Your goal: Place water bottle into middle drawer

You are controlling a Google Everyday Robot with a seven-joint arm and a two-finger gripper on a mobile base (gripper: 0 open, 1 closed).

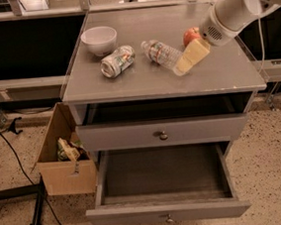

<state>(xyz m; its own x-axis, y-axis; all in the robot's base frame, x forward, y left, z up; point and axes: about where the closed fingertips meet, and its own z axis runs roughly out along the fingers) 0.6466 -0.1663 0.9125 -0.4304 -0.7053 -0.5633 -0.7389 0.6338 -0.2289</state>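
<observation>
The water bottle (160, 53) lies on its side on the grey cabinet top (142, 82), white cap pointing back left. My gripper (183, 67), pale yellow on a white arm coming in from the upper right, sits low over the top at the bottle's base end, overlapping it. The middle drawer (164, 174) is pulled out below, with a dark bottom and nothing in it; its knob is on the front panel (166, 217).
A silver drink can (118, 61) lies left of the bottle, with a white bowl (99, 40) behind it. A red apple (190, 35) sits just behind my gripper. The upper drawer is partly open. An open cardboard box (65, 154) stands on the floor to the left.
</observation>
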